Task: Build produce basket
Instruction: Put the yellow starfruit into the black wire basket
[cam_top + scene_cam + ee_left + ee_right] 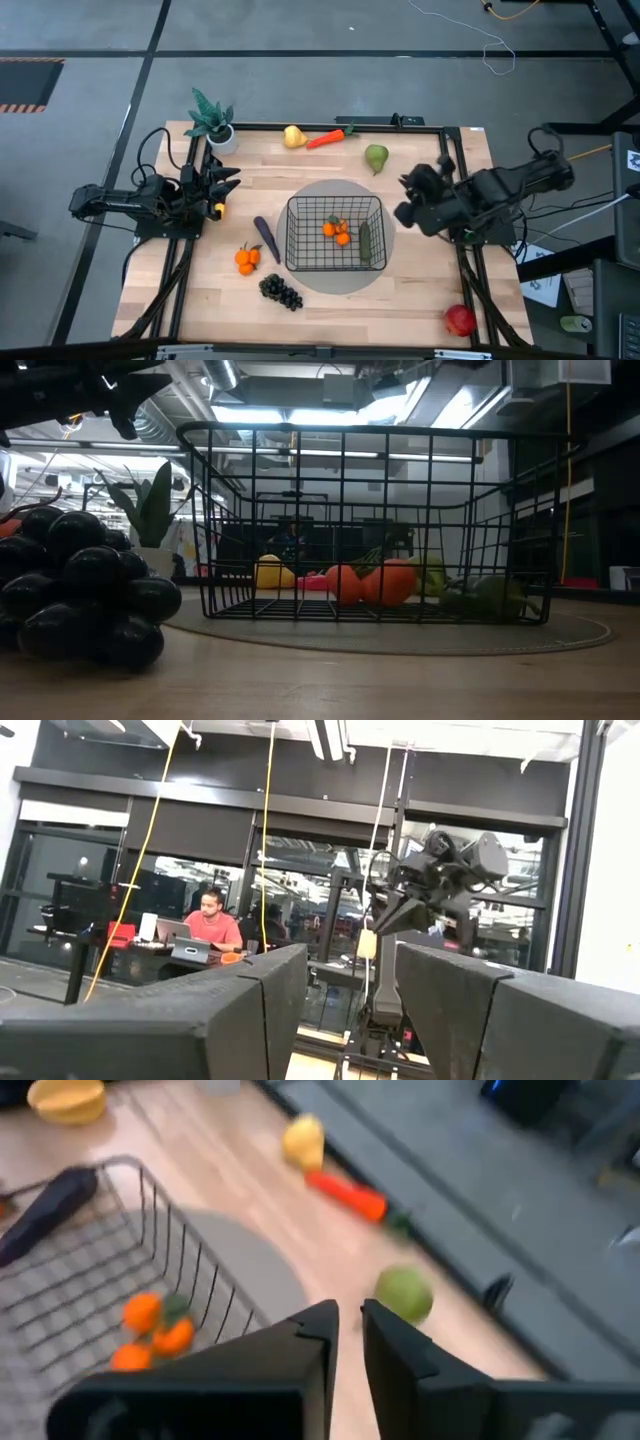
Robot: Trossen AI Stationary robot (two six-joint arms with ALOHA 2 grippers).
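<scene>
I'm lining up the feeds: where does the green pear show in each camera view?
High view: green pear on the table at the far edge, beyond the basket.
Low view: cannot pick it out for sure behind the basket's wires.
Left wrist view: not in it.
Right wrist view: green pear just past the right gripper.
Shared landmark: the carrot lying near the pear.

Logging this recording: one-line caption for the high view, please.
Wire basket holding oranges and cucumber; both arms flank it, other produce scattered around.
</scene>
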